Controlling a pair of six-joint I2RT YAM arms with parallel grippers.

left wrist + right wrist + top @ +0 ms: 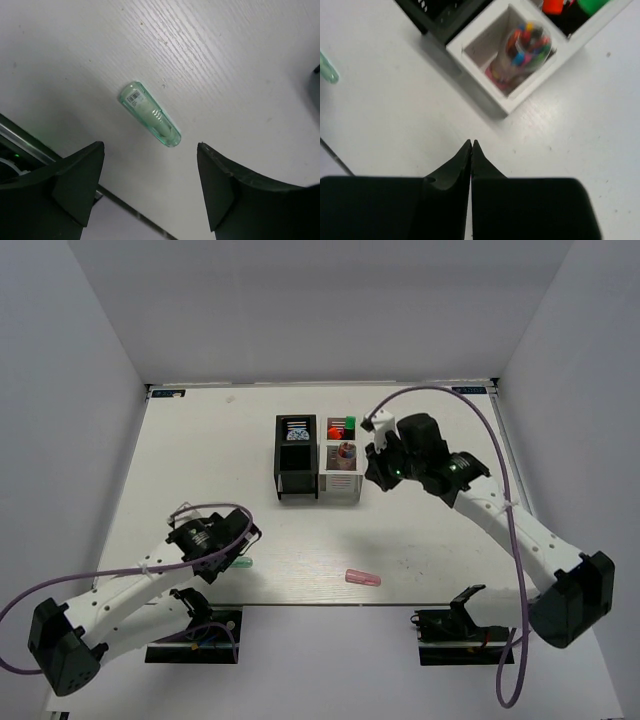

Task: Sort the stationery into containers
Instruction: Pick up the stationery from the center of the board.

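Toward the far edge of the tabletop (200, 460), about midway between left and right: black box (297, 496) and white box (340, 488) side by side, walls touching, black one on the left. In the far compartment of the black box, a blue-white tape roll (296, 431); near compartment dark, contents impossible to tell. In the far compartment of the white box, two pens standing on end, green-capped highlighter (350, 423) beside orange-capped highlighter (336, 427). In the near compartment of the white box, a clear tube (527, 42) on end, leaning a little, packed with small many-coloured pieces, pink at the base.

Close to the near edge, left of centre: green capsule (150, 114), flat on the bare wood grain, lying aslant, barcode sticker at one end. Over it, left gripper (150, 185), released, fingers (75, 185) spread wide, nothing held. Capsule just ahead of the gap in the wrist view, apart from both fingers.

Also close to the near edge, a little right of centre: pink capsule (362, 578), flat, alone, well apart from the green capsule and from both arms.

Just to the right of the white box, on the side toward the right edge: right gripper (471, 145), clenched, tips pressed together, nothing between them. Under the tips only bare tabletop, near one corner of the white box, not touching it.
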